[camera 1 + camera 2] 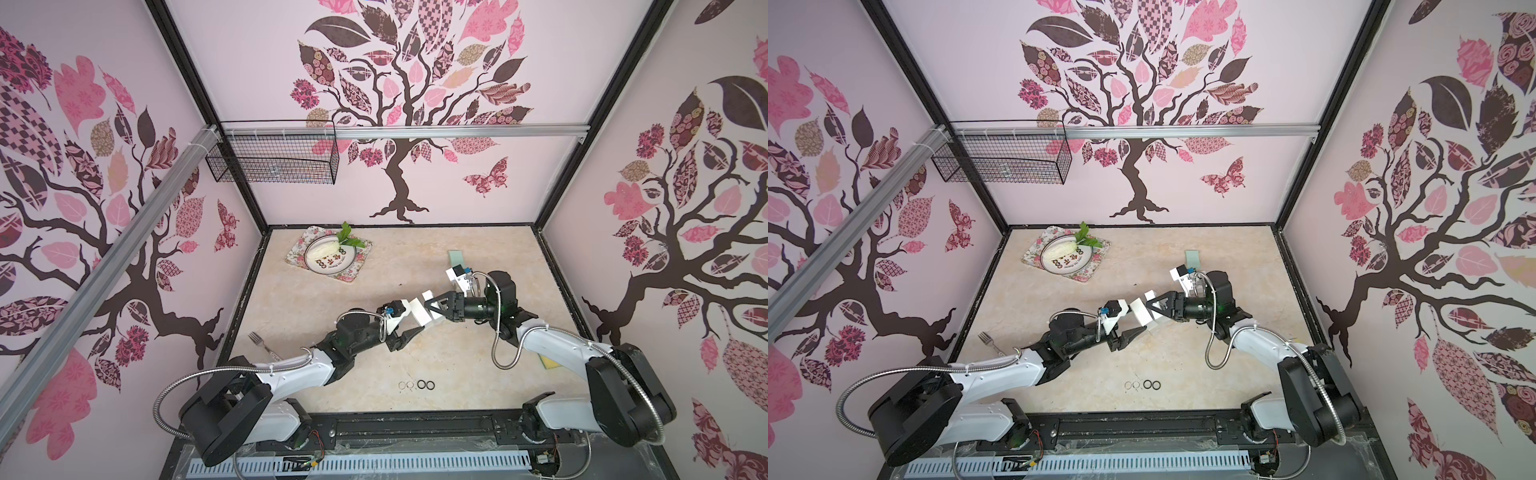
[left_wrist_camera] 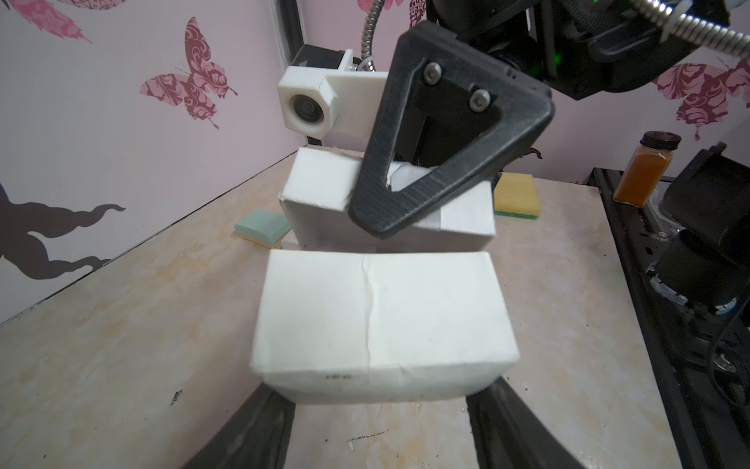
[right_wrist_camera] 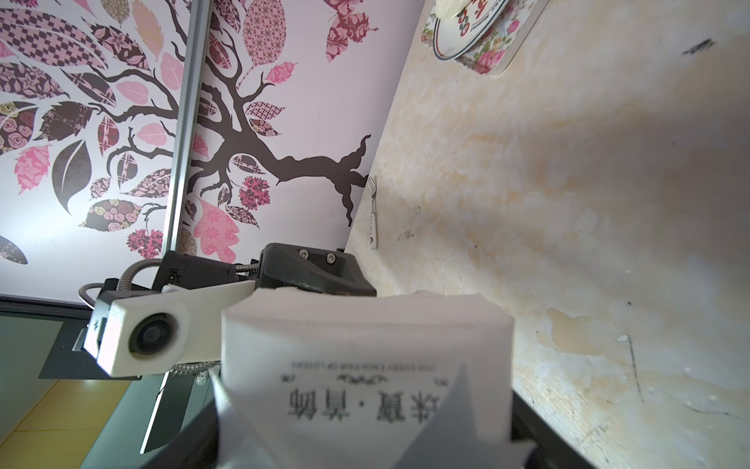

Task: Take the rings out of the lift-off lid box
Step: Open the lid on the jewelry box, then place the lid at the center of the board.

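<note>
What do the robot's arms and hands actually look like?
The left arm and right arm have white shells, black joints and a ribbed silver hose each. The left hand and right hand have black triangular fingers and a white camera.

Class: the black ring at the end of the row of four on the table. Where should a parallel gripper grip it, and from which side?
Probably from straight above: the end black ring lies flat, too low for a side hold. Put one finger inside the hoop, one outside, pinching the band on the side away from its black neighbour.
</note>
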